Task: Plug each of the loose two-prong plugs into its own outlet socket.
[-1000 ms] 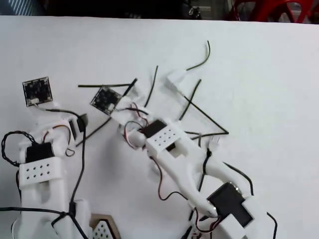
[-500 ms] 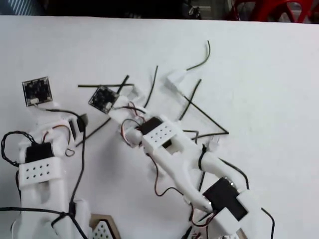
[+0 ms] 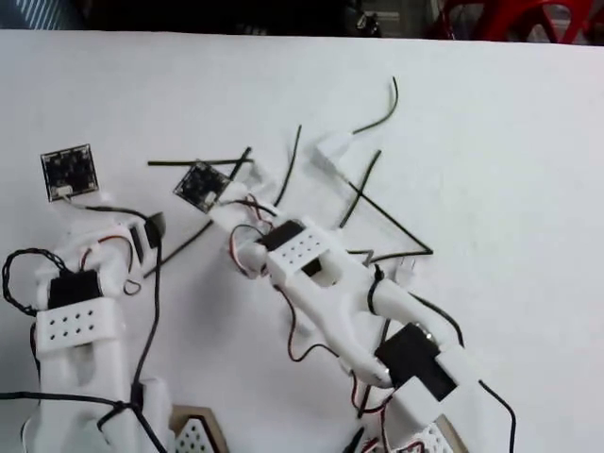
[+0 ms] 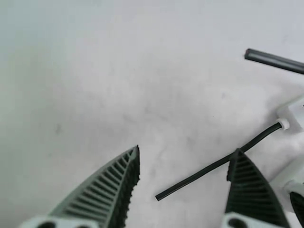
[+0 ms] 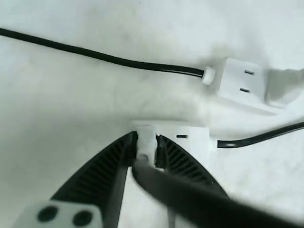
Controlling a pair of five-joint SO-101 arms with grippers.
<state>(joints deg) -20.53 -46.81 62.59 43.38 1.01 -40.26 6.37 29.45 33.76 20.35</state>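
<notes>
- Pinching a white plug (image 5: 144, 147) at its body, the right gripper (image 5: 145, 141) holds it against a white outlet socket (image 5: 190, 138) on the table (image 5: 57, 95).
- Second socket (image 5: 240, 85) lies just beside, two slots showing.
- Left gripper (image 4: 186, 153) spread over a black cord (image 4: 209, 168).

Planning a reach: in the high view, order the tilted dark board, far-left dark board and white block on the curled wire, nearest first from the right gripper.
1. The tilted dark board, just beside the right gripper.
2. The white block, farther back on the right.
3. The far-left dark board, off at the left.
</notes>
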